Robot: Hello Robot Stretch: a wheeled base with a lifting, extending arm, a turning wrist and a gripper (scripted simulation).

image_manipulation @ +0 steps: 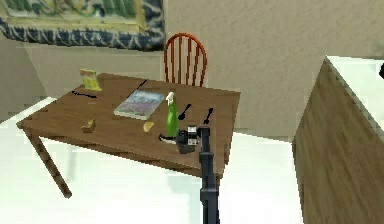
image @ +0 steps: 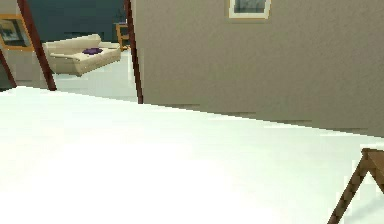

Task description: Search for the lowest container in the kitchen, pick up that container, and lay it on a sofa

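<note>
Presently the arm extends to the table's near edge. That puts the gripper at the green bottle. Jaw state cannot be told, nor whether anything is held. The sofa stands beyond the doorway, ready for delivery.
</note>
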